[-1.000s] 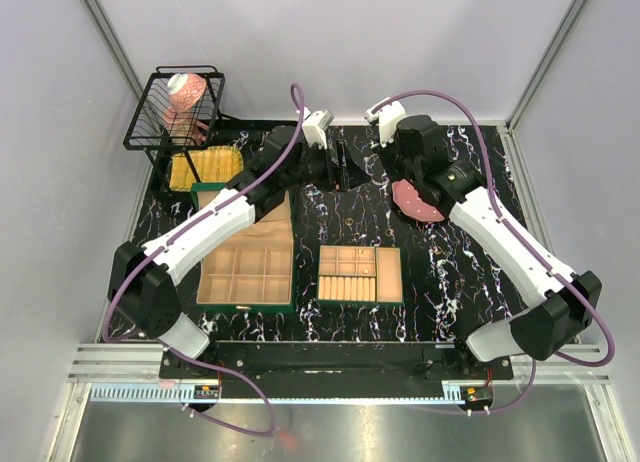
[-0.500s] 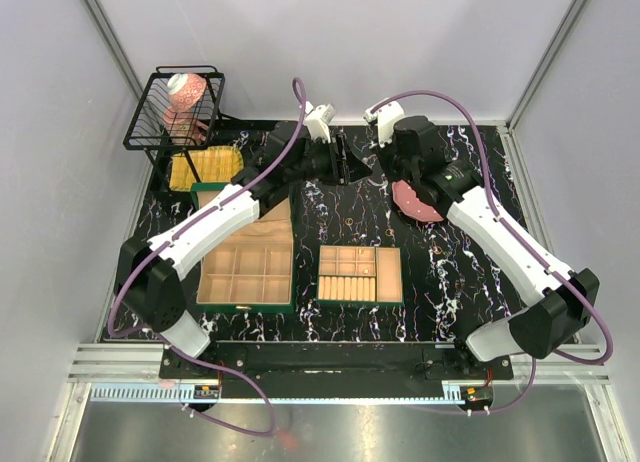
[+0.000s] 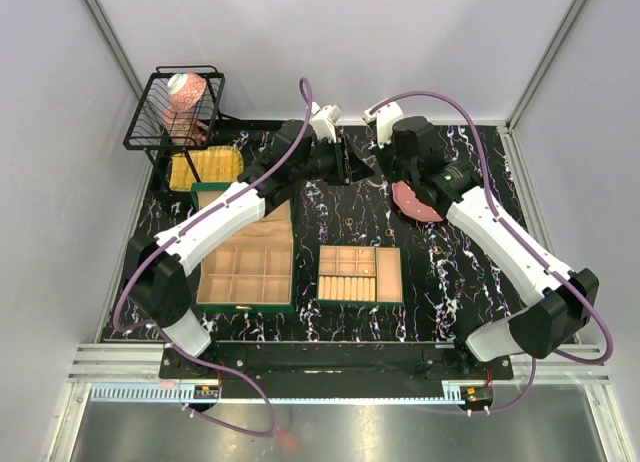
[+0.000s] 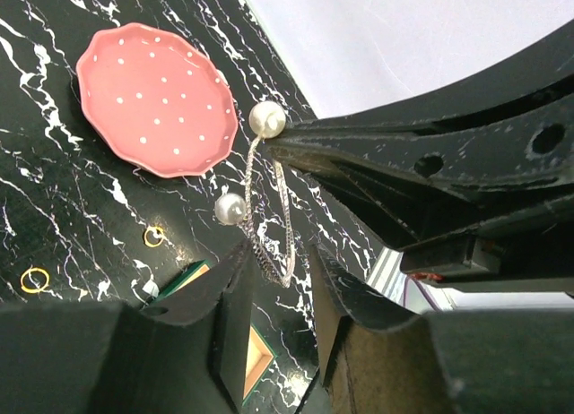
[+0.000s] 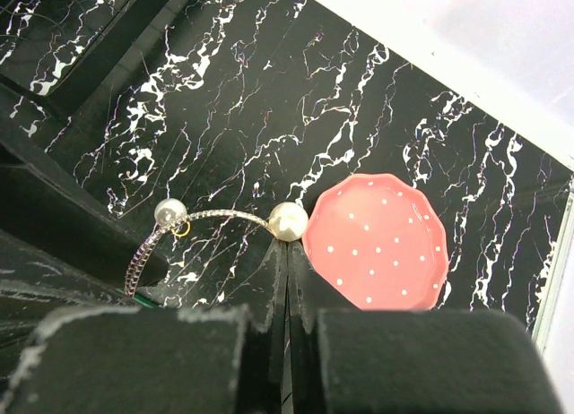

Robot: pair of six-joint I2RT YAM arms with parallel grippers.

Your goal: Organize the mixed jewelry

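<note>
My right gripper (image 5: 287, 249) is shut on one end of a silver wire hoop (image 5: 215, 217), just under its pearl (image 5: 289, 221). A second pearl (image 5: 169, 213) caps the other end. It holds the hoop above the black marbled table. In the left wrist view the hoop (image 4: 285, 219) hangs between the tips of my open left gripper (image 4: 280, 257), close to the left finger (image 4: 229, 324); I see no grip. In the top view both grippers meet at the back centre, left gripper (image 3: 352, 168) and right gripper (image 3: 378, 169). Small gold rings (image 4: 154, 236) lie loose on the table.
The pink dotted plate (image 3: 424, 206) lies right of the grippers. An open green box with beige compartments (image 3: 248, 274) and a smaller one (image 3: 360, 274) sit in front. A black wire basket (image 3: 175, 107) and a yellow tray (image 3: 205, 167) stand at the back left.
My left arm has moved only a little, its gripper closing around the hoop held by the right gripper. The right arm has barely moved.
</note>
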